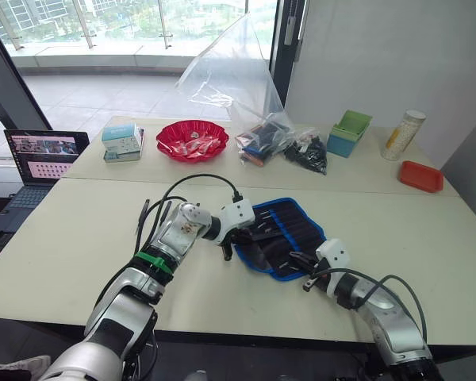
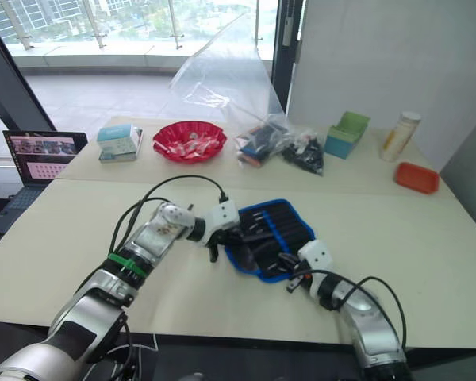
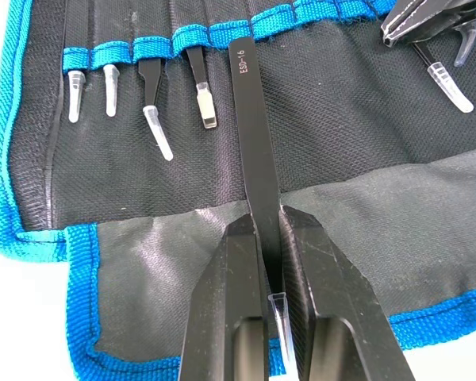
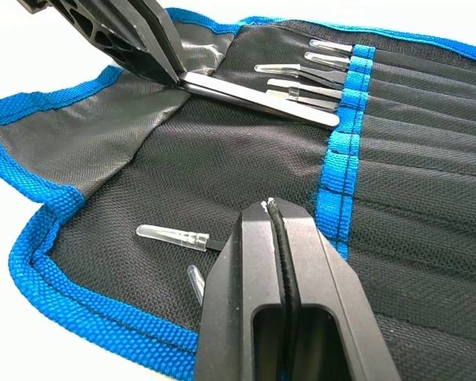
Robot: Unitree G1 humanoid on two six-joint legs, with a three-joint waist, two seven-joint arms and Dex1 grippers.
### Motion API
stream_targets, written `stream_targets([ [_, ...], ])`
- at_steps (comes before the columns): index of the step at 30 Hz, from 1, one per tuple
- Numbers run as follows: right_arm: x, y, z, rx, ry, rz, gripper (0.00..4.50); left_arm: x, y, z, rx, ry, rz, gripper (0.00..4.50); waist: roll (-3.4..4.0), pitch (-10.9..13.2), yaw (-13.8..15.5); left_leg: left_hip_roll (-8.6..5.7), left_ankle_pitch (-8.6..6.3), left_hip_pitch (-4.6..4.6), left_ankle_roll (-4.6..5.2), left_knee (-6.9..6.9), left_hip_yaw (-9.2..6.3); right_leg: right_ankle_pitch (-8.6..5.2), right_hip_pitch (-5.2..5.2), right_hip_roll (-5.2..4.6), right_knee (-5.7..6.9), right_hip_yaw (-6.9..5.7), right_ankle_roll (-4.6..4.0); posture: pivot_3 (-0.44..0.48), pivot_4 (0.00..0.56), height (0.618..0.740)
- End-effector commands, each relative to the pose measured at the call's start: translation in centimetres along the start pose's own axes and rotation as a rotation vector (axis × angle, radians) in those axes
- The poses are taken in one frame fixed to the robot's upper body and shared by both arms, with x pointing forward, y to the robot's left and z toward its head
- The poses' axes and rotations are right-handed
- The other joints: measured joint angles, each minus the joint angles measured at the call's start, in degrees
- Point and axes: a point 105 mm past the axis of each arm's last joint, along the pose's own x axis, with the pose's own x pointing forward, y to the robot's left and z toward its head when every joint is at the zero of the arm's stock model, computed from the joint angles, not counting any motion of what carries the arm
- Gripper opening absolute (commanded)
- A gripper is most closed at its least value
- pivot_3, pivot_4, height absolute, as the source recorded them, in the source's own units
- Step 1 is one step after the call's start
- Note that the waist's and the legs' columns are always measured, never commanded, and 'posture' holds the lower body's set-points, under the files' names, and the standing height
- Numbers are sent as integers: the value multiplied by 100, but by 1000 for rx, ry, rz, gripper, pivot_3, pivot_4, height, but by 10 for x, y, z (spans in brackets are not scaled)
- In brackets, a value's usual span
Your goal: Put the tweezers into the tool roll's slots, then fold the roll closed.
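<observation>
Left hand [image 3: 271, 238], fingers closed on tweezer [image 3: 252, 135] near capped tip, blunt end entering blue-banded slot of tool roll [image 1: 282, 234], which lay open at tabletop [image 1: 79, 238] centre. Four seated tweezers [image 3: 155, 111] just beside it. Risk: shank slipping in narrow pinch, or end catching blue band and bunching fabric, so tweezer skewed or missed slot. Right hand [image 4: 276, 208], fingers pressed together on tool roll, no strap between them. Risk: movement there dragging roll, loosening seated tools.
</observation>
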Motion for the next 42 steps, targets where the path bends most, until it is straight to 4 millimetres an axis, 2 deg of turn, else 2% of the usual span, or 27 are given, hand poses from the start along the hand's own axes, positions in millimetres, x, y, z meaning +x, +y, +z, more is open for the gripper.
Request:
stream_targets([
  [1, -7, 6, -37, 63, 138, 9, 0, -2, 3, 10, 35, -4, 9, 8, 0, 0, -1, 0, 0, 0, 0, 0, 0, 0, 0, 0, 1, 0, 0, 0, 150, 740],
  [16, 0, 9, -37, 62, 137, 35, 0, -1, 5, 15, 32, 1, 11, 8, 0, 0, -26, 1, 0, 5, 0, 6, 1, 0, 0, 1, 13, 1, 0, 0, 150, 740],
  [26, 3, 10, -37, 63, 135, 43, 0, -10, 6, 5, 11, 25, 16, 8, 0, 0, -40, 3, 0, 5, 0, 6, 0, 0, -2, 3, 17, 1, 0, 0, 150, 740],
  [32, 4, 11, -37, 62, 136, 47, 0, -10, 6, 5, 20, 30, 17, 8, 0, 0, -41, 3, 0, 6, 0, 6, 0, 0, -2, 3, 18, 2, 0, 0, 150, 740],
  [42, 3, 10, -37, 58, 138, 42, 0, 6, 4, 19, 18, -11, 17, 8, 0, 0, -39, 3, 0, 6, 0, 9, 0, 0, -2, 3, 21, 2, 0, 0, 150, 740],
])
